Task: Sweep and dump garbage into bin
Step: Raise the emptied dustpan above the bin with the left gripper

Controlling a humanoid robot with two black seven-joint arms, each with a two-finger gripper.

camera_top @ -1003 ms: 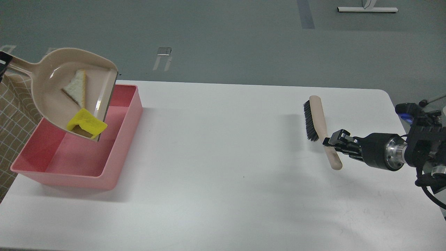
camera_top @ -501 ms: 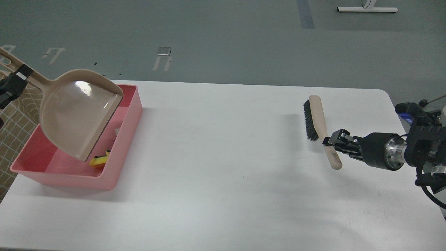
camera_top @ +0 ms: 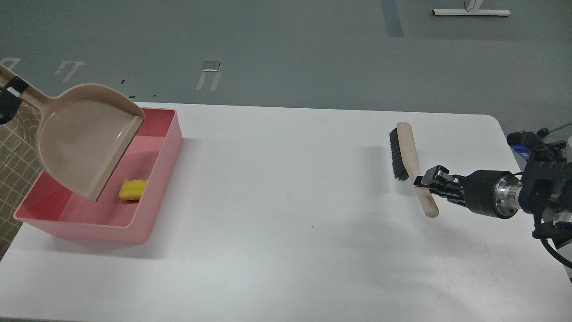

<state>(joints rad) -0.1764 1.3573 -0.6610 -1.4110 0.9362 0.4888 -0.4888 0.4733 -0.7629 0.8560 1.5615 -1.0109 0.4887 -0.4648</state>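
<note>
The pink bin (camera_top: 163, 154) stands at the table's left end. The yellow sponge chunk (camera_top: 132, 189) lies inside it on the floor. The bread wedge is hidden, probably under the sponge or behind the bin's right wall. The beige dustpan (camera_top: 80, 138) hangs tilted over the bin's left half, mouth down, and it is empty. My left gripper (camera_top: 8, 102) shows only partly at the left edge, shut on the dustpan's handle. My right gripper (camera_top: 424, 184) is shut on the handle of the beige, black-bristled brush (camera_top: 402, 150), which is at the table's right side.
The white table (camera_top: 286, 201) has a rounded far right corner near my right arm. A checked brown cloth (camera_top: 13, 165) hangs off the left edge beside the bin. Grey floor lies beyond the table.
The dustpan tipped down and both scraps slid out of it into the bin. The dustpan then shifted left and sank slightly. The right arm and the brush have not moved.
</note>
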